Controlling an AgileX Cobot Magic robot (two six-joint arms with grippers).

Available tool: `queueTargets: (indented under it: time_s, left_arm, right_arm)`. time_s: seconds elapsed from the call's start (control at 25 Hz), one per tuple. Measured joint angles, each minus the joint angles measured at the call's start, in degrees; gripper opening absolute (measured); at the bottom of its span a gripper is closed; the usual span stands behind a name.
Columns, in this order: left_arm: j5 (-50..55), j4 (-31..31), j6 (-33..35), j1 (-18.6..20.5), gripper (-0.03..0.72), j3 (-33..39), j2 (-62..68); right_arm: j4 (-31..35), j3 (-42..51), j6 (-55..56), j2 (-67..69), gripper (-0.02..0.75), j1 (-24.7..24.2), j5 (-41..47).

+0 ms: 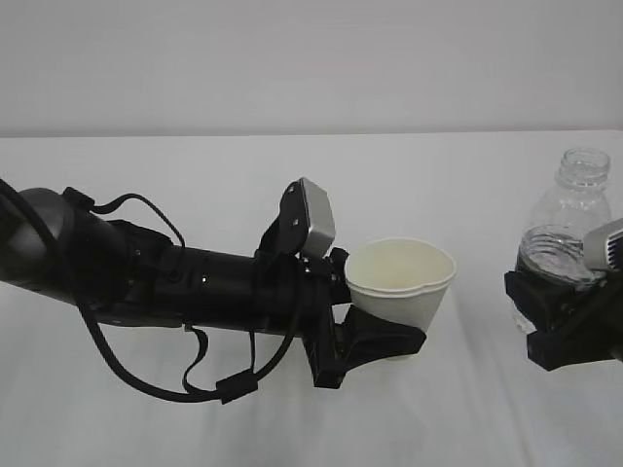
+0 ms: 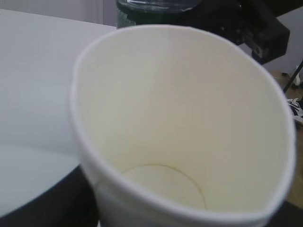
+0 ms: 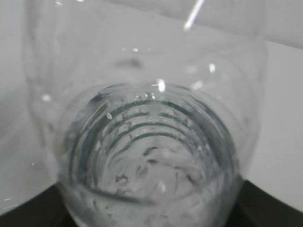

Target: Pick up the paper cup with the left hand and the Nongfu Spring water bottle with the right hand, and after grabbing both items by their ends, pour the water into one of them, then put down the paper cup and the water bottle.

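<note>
Two hands, two vessels held above the table

Both stood nearly upright, mouths up. The left hand (image 1: 375, 336) gripped the paper cup (image 1: 399, 282) low on its wall, its rim squeezed out of round and tipped slightly toward the camera, its inside dry. Well apart, at the right edge, the right hand (image 1: 555, 326) clasped the Nongfu Spring water bottle (image 1: 569, 219) around its lower body, long axis vertical, uncapped neck on top, the water (image 1: 555, 253) about halfway up.

Black cabled arms (image 1: 175, 282) (grey-silver wrist boxes (image 1: 316, 219))
</note>
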Motion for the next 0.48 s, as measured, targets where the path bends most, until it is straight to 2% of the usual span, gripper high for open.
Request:
queueTargets:
  time_s: [0.48]
  left_arm:
    - [0.37, 3.07, -2.43, -0.22, 0.45, 0.0, 0.0]
  right_arm:
    - [0.88, -1.74, -11.1, 0.0, 0.429, 0.0, 0.86]
